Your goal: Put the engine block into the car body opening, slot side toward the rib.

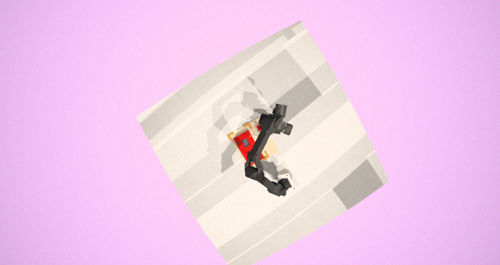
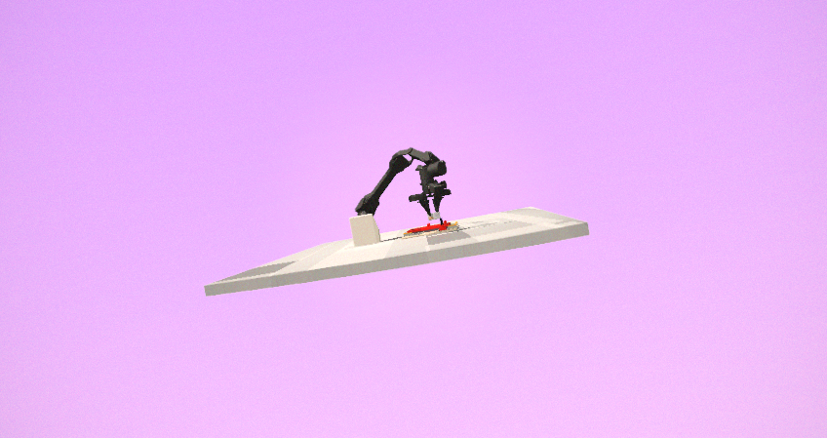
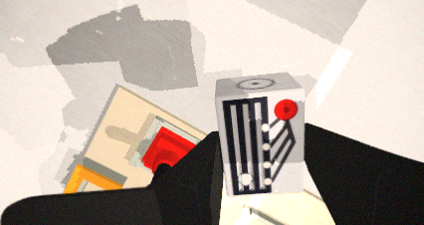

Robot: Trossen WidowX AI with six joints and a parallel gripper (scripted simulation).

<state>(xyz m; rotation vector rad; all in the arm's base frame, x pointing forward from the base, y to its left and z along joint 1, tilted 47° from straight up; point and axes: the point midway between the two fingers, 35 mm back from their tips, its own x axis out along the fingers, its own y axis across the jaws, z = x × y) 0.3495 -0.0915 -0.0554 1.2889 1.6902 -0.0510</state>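
The engine block [image 3: 261,135] [image 2: 434,216] is a light grey block with black stripes, a red disc and a ring mark on its end. My gripper [image 3: 262,157] [image 2: 433,215] is shut on it and holds it in the air, just above the height of the red parts in the exterior view. The red car body [image 1: 250,153] [image 2: 423,228] lies on the beige board, with a dark grey patch near its middle. Which part is the opening, and its rib, I cannot tell. In the top view the arm hides the fingers and block. The block's slot side is not clear.
A red part [image 3: 171,140] [image 1: 259,128] with a black knob sits in a pale grey holder on the beige board [image 3: 124,106] [image 1: 272,146], left of the block in the wrist view. Orange corner brackets [image 1: 248,126] [image 3: 75,177] stand around the car body. The arm spans above the car body.
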